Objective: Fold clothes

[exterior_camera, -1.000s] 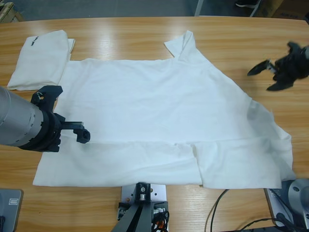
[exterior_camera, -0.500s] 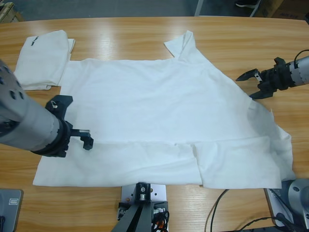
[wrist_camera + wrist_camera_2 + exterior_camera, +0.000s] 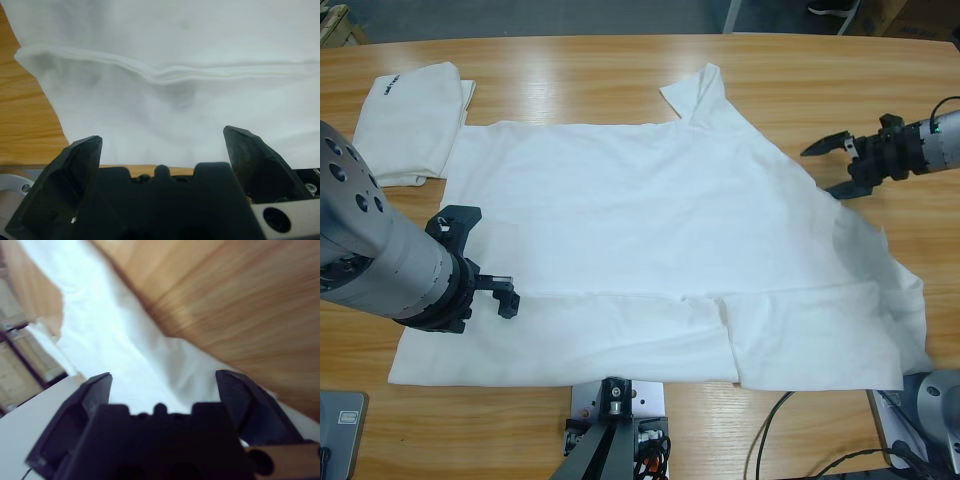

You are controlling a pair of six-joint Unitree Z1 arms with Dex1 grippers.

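Big plain white soft-cloth short-sleeved T-shirt (image 3: pixel 660 250) spread nearly bench-wide across the long wooden bench (image 3: pixel 620 80), near hem doubled over into a band along the near edge, with a split in that band about mid-way. One sleeve poking up at the far side, right part of the cloth rumpled and running down toward the near right corner.

Second white T-shirt, already folded into a neat packet (image 3: pixel 405 120), sitting at the far left, small black lettering mark up near its far corner. Looks to be touching or just tucked against the spread shirt's left shoulder, can't quite tell which.

Left gripper (image 3: pixel 480 260) over the left edge of the spread shirt, right by the folded hem band. Jaws spread apart, nothing between them. Left wrist view looking straight down onto that layered hem (image 3: pixel 165 75) with bare wood off to one side.

Right gripper (image 3: pixel 835 165) at the right side, over the shirt's right edge. Jaws released too, gaping wide, gripping nothing. Right wrist view showing white cloth (image 3: pixel 125 355) running between the jaw tips.
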